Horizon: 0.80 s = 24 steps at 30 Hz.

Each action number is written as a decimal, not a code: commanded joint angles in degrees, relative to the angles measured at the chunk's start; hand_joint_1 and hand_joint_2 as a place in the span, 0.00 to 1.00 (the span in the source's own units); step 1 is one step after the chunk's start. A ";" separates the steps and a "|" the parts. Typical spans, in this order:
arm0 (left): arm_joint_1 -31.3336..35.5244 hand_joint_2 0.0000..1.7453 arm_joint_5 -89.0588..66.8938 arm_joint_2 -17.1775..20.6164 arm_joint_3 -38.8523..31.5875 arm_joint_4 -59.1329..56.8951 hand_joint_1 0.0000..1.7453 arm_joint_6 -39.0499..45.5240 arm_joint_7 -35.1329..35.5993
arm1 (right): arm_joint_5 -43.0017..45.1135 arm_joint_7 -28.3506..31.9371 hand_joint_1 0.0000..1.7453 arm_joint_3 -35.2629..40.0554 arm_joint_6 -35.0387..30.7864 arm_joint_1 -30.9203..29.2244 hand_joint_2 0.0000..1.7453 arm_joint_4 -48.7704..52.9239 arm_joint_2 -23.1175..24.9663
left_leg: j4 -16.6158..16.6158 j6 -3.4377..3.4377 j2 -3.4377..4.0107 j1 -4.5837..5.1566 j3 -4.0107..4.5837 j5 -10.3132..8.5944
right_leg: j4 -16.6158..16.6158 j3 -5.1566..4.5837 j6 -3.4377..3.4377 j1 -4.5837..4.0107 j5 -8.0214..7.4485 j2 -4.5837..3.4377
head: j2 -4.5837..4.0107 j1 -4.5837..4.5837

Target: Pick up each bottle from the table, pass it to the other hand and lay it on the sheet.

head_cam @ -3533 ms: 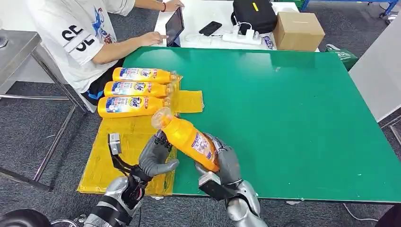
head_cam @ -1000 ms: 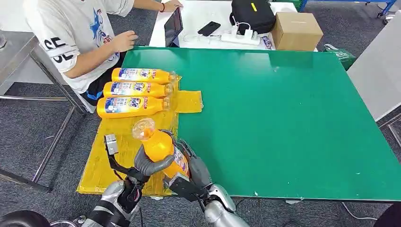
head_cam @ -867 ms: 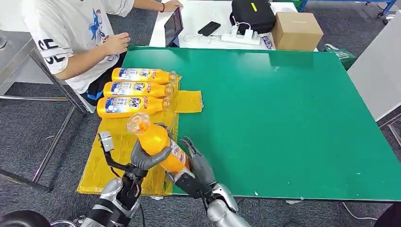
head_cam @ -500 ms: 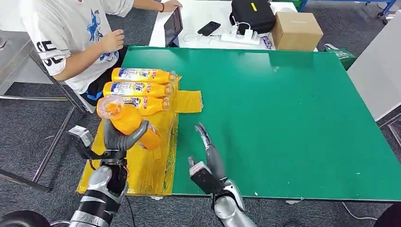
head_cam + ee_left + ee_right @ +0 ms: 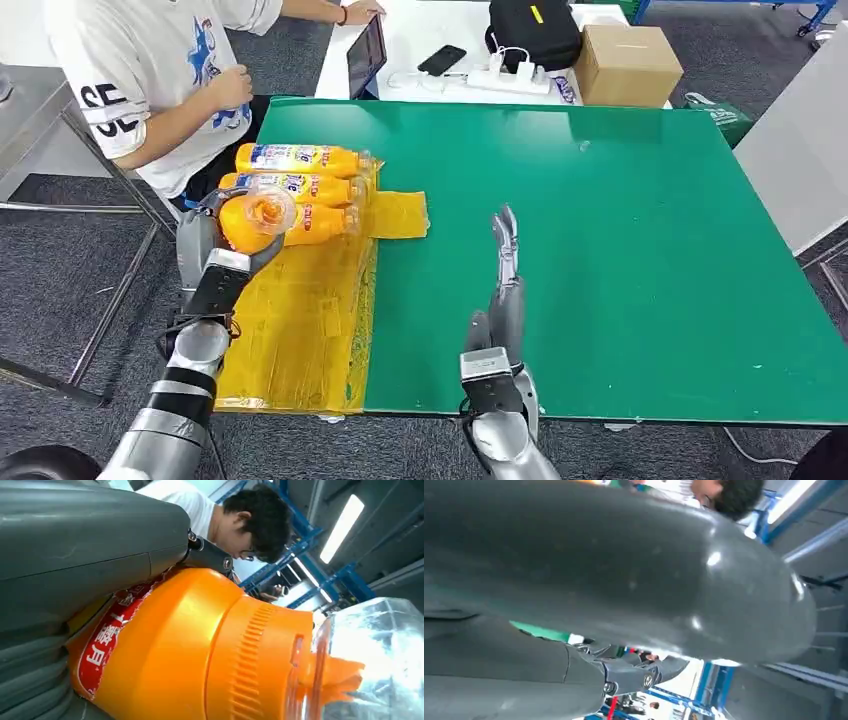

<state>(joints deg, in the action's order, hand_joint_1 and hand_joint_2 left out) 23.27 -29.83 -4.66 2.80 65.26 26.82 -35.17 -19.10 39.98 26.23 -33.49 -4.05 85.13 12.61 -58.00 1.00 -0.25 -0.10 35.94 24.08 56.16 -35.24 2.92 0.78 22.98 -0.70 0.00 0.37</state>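
Observation:
My left hand [image 5: 205,245] grips an orange bottle [image 5: 252,212] with a clear cap, held up above the yellow sheet [image 5: 290,320] with the cap toward my head camera. The left wrist view shows the same orange bottle [image 5: 200,650] close up inside the left hand [image 5: 75,570]. Three more orange bottles lie side by side on the sheet's far end [image 5: 300,158] [image 5: 315,186] [image 5: 320,218], partly behind the held one. Over the green table [image 5: 620,250] my right hand [image 5: 505,270] is raised with its fingers straight and holds nothing. The right hand [image 5: 624,570] is a grey blur in its wrist view.
A person in a white shirt [image 5: 150,70] sits at the table's far left corner by a tablet [image 5: 367,52]. Beyond the far edge are a phone [image 5: 444,59], a power strip [image 5: 490,78], a black bag [image 5: 535,30] and a cardboard box [image 5: 628,62].
The bottle passed from my right hand to my left. The left hand carried it left and further out over the sheet, toward the lying bottles. The right hand let go and rose, fingers straight.

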 commanded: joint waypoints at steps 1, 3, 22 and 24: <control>4.63 1.00 -12.11 5.15 5.98 -11.23 1.00 -1.93 4.22 | 4.51 0.02 0.00 0.50 -4.71 -0.63 0.00 5.73 -3.56 | 0.00 -0.07 -0.15 -0.09 -0.30 0.10 | -0.03 0.37 -0.13 -0.12 0.14 0.23 | 0.00 0.00; 5.59 1.00 -21.75 7.73 9.96 -16.45 1.00 0.18 6.03 | 5.77 0.02 0.00 -0.48 -5.77 -0.33 0.00 7.90 -4.30 | 0.05 -0.03 -0.08 -0.01 -0.16 0.02 | -0.03 0.18 -0.07 -0.03 0.05 0.11 | 0.00 0.00; 5.38 1.00 -30.01 11.15 20.51 -28.13 1.00 -8.55 7.40 | 9.59 0.02 0.00 -4.72 4.37 -0.19 0.00 1.00 -2.11 | 0.08 -0.07 0.01 -0.08 -0.36 0.09 | -0.11 0.40 -0.11 -0.10 0.08 0.07 | 0.00 0.00; 5.40 1.00 -30.15 11.24 20.69 -28.12 1.00 -8.48 7.60 | 9.40 0.02 0.00 -4.74 4.47 -0.22 0.00 0.72 -2.05 | 0.09 -0.09 0.09 -0.09 -0.39 0.10 | -0.12 0.41 -0.13 -0.11 0.05 -0.02 | 0.00 0.00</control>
<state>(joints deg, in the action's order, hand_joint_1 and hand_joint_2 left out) 26.64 -60.76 5.57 18.82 44.41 19.21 -27.43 -9.44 40.02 23.78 -30.73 -2.81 92.58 10.16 -57.99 0.99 -0.26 -0.10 35.98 24.09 56.16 -35.24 2.92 0.79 22.99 -0.71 0.00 0.37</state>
